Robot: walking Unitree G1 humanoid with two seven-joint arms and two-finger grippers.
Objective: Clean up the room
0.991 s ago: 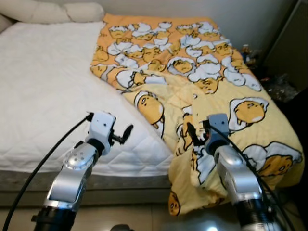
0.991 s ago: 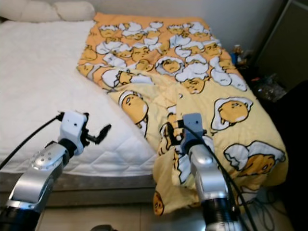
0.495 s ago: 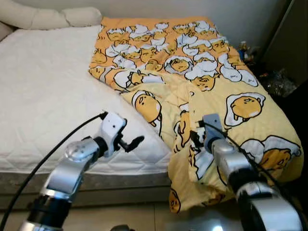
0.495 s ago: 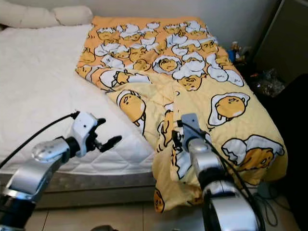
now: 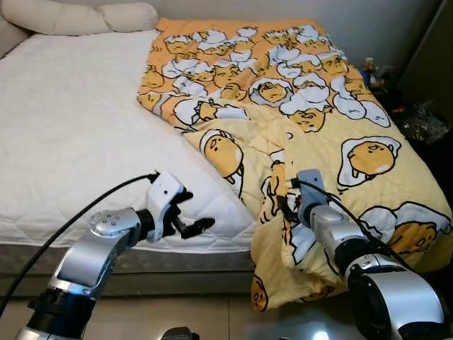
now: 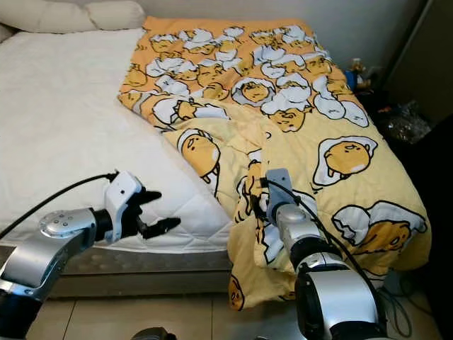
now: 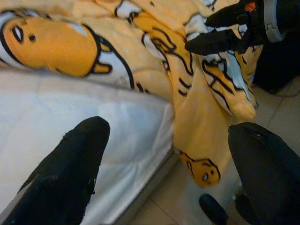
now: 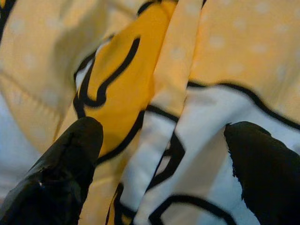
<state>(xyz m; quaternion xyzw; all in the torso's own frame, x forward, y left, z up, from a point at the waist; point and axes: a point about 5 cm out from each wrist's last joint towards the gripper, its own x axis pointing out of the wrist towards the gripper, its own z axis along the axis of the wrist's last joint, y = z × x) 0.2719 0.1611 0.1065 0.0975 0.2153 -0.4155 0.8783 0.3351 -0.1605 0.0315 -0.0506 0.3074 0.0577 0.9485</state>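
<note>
Since the egg-print blanket (image 5: pixel 333 142) is soft and bunched, its folded edge is being approached by the right tool (image 5: pixel 289 205), fingers spread, nothing held; the left tool (image 5: pixel 191 221) is hovering open, empty.

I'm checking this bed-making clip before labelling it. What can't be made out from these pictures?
- Whether the right gripper touches the yellow blanket: in the eye views folds hide its fingertips.
- The small items by the wall beyond the bed: too small to identify.
- The dark heap beside the bed: shaded, cut off by the edge.
- The pillows: cropped by the top edge.
- The left gripper, open, hangs off the mattress edge.
</note>
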